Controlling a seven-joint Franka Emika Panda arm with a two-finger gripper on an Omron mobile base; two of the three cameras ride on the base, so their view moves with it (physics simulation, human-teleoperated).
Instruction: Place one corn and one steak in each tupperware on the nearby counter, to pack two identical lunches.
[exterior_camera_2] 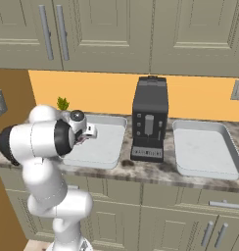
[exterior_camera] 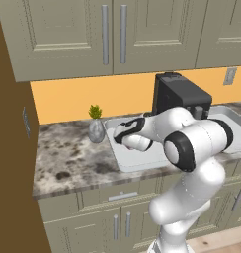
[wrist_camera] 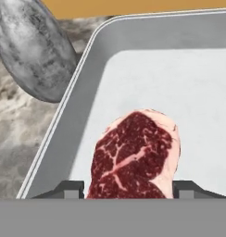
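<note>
The gripper [wrist_camera: 128, 190], its two dark tips on either side of a raw red steak [wrist_camera: 135, 155], holds the steak clamped above the pale floor of the left tupperware [wrist_camera: 87, 83], toward that tray's 7 o'clock corner in the hand view. On the counter [exterior_camera: 63, 158], the left tupperware [exterior_camera_2: 109, 147] lies at 9 o'clock of the black coffee machine [exterior_camera_2: 150, 122] and the second tupperware [exterior_camera_2: 204, 147] at its 3 o'clock. A grey vase [exterior_camera: 96, 131] with a green sprig stands just beside the left tray's rim, at 10 o'clock in the hand view.
</note>
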